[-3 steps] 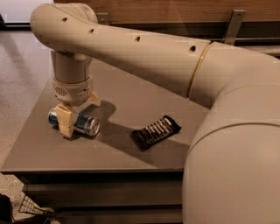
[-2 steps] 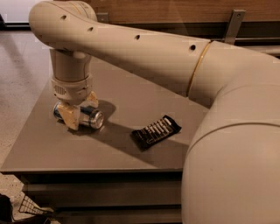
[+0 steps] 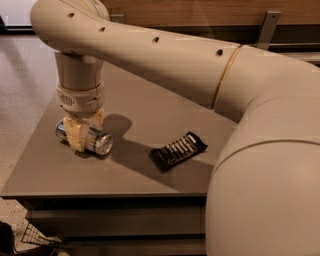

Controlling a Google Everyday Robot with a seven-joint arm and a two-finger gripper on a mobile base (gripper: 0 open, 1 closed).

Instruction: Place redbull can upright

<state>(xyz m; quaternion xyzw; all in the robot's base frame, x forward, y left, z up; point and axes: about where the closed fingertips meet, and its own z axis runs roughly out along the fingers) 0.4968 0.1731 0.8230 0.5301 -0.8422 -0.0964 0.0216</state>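
A pale robot arm [image 3: 165, 55] reaches in from the right and points straight down at the left part of a grey tabletop [image 3: 50, 170]. Under it the can [image 3: 92, 141] lies on its side, not upright. Its long axis runs flat along the tabletop from back-left to front-right, and a round silver end [image 3: 103, 144] faces front-right. The gripper [image 3: 86, 127] sits over the can's middle, with its cream fingers [image 3: 76, 134] closed on it, one on the near side and one behind. A black wrapper [image 3: 179, 150] lies flat to the right, well apart from the can. Pale floor [image 3: 20, 75] shows to the left and a wood-panelled wall [image 3: 200, 10] at the back. Compared with a second ago, the can is in much the same spot and still lying down, and the wrapper has not moved.
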